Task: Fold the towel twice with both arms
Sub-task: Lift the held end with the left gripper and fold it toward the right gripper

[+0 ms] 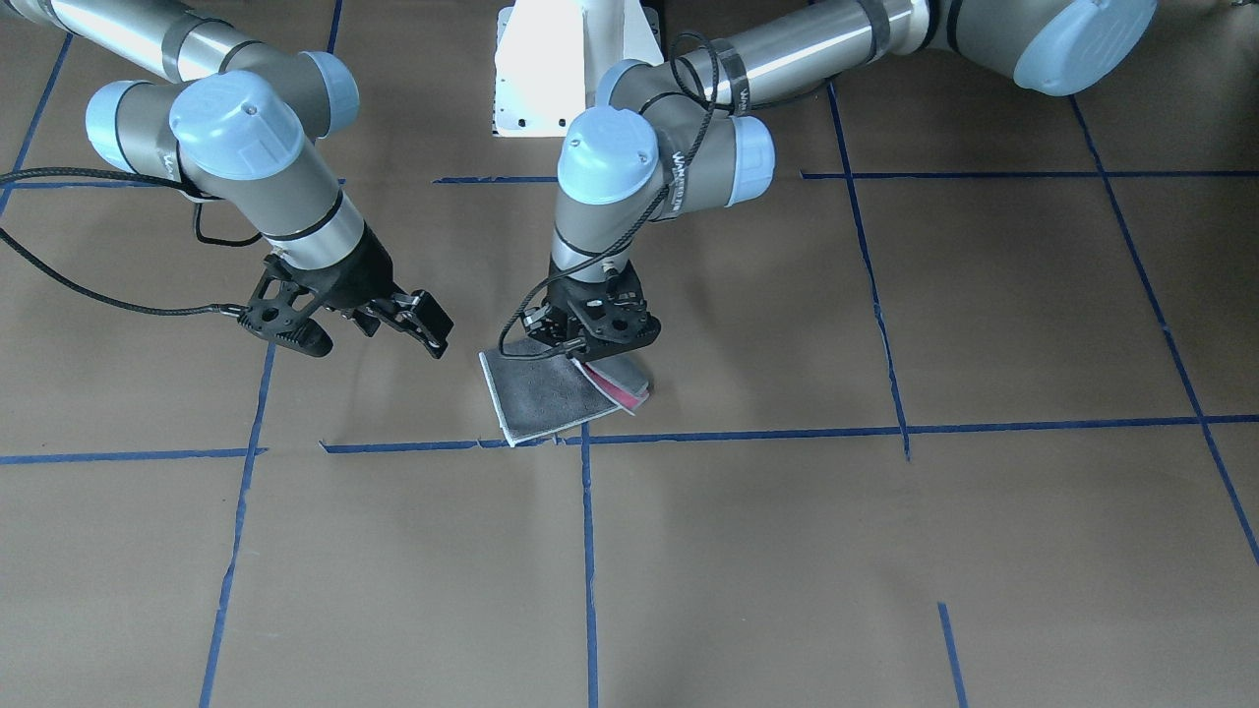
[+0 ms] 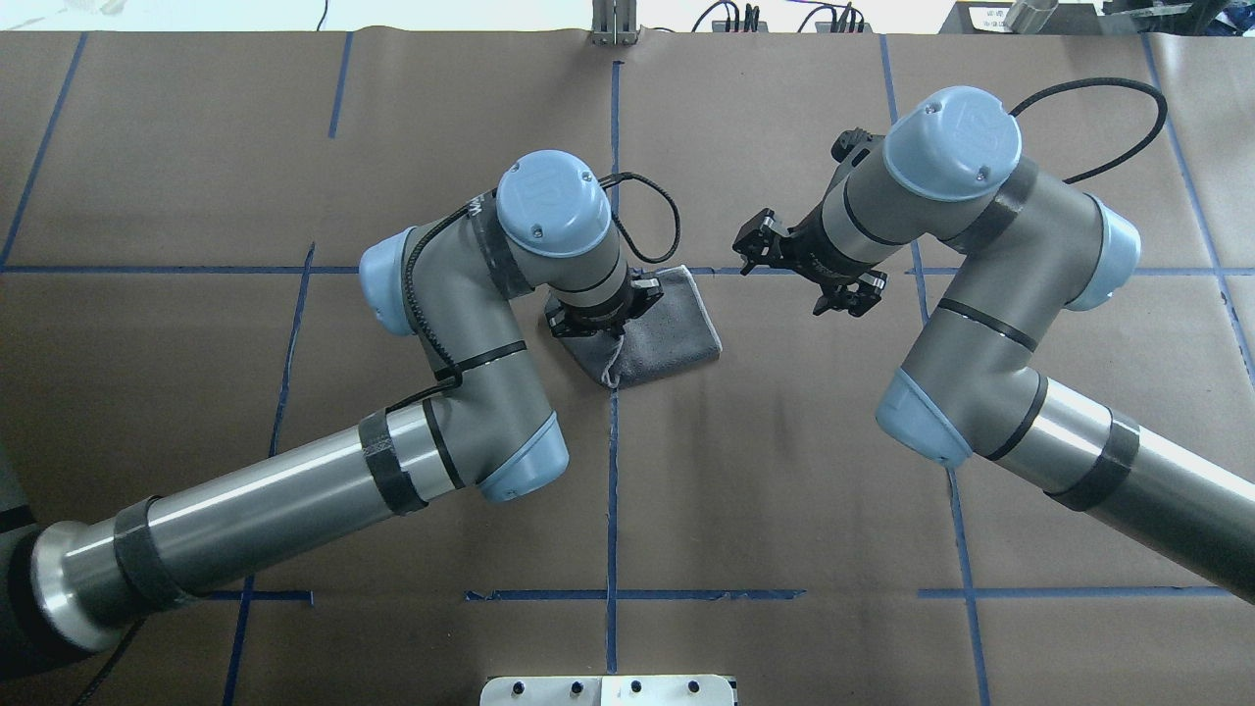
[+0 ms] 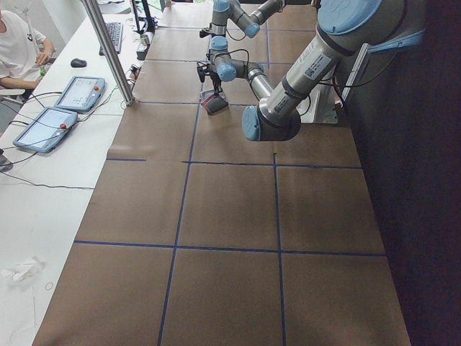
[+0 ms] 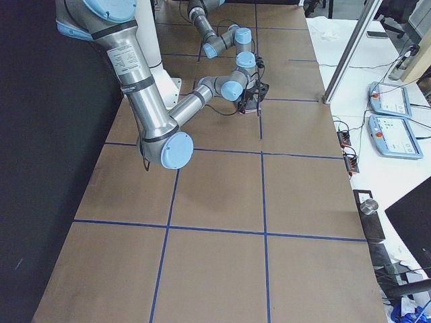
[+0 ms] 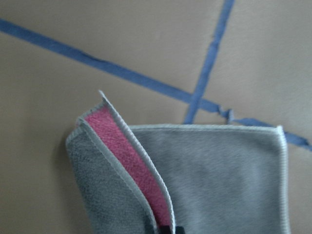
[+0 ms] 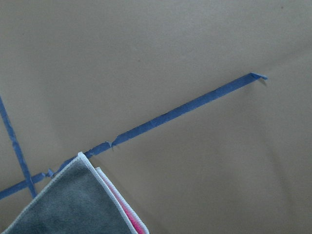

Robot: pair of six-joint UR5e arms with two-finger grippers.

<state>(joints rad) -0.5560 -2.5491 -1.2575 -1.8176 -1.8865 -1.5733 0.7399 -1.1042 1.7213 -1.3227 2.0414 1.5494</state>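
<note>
The towel point(image 1: 546, 393) lies folded on the brown table near a blue tape crossing, grey face up, with a pink strip showing along one edge. It also shows in the overhead view point(image 2: 667, 338). My left gripper point(image 1: 595, 356) stands straight down over that edge and is shut on a lifted towel layer; the left wrist view shows the pink fold point(image 5: 136, 165) running into the fingertips. My right gripper point(image 1: 379, 344) hangs open and empty above the table, beside the towel and apart from it. The right wrist view shows only a towel corner point(image 6: 73, 204).
The white pedestal base point(image 1: 575, 69) stands behind the towel, on the robot's side. Blue tape lines point(image 1: 748, 434) cross the brown table cover. A side bench with tablets point(image 3: 79, 92) and a seated operator point(image 3: 18, 50) runs along the table's far edge.
</note>
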